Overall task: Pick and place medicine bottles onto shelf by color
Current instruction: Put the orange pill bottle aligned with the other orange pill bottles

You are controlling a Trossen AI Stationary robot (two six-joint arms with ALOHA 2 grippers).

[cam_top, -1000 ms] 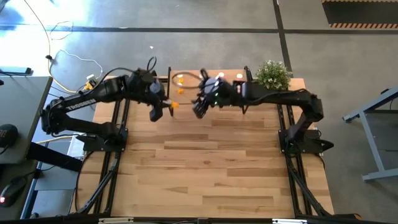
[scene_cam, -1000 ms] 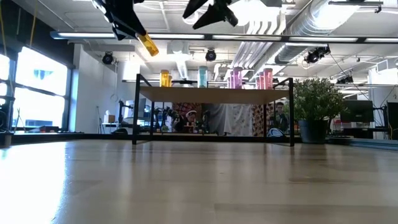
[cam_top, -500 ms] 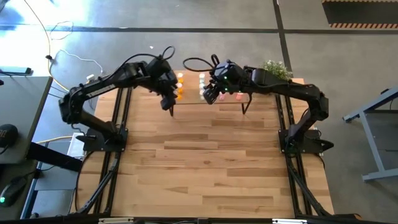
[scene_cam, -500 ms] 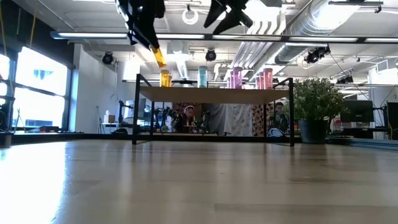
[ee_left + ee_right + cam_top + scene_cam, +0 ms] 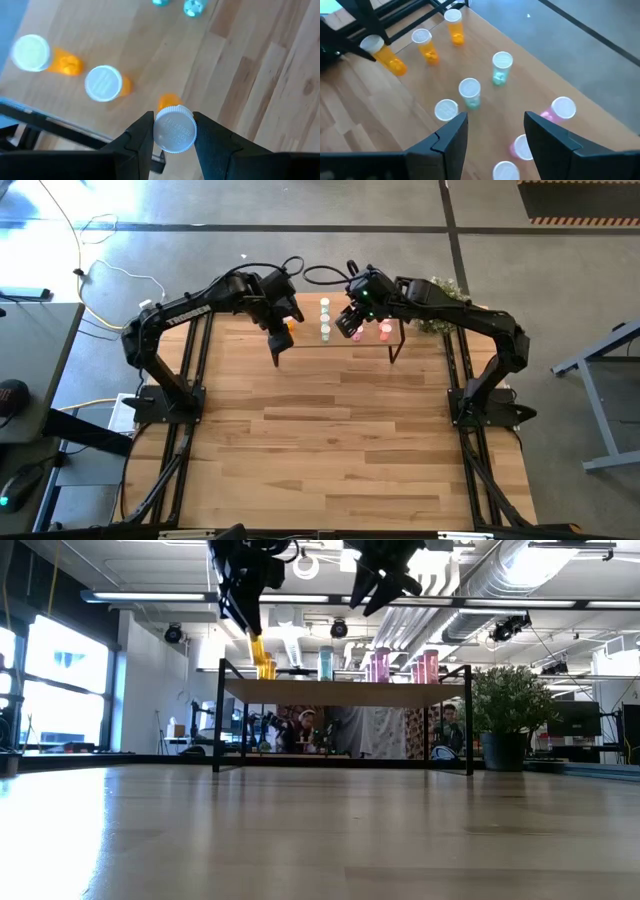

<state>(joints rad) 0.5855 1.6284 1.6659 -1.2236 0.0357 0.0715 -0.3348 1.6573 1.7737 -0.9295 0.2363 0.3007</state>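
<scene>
While the left gripper (image 5: 173, 131) pinches an orange bottle (image 5: 173, 127) above the shelf's (image 5: 240, 75) left edge, beside two orange ones, it likely lowers next; the right gripper (image 5: 495, 131) hovers spread.

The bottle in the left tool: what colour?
Orange bottle with a white cap, best in the left wrist view.

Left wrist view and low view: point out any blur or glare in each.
Left wrist view: the far orange bottle is smeared, while the capped bottle in the left pincer is crisp. Low view: bright ceiling lights silhouette both arms; the shelf stays readable.
</scene>
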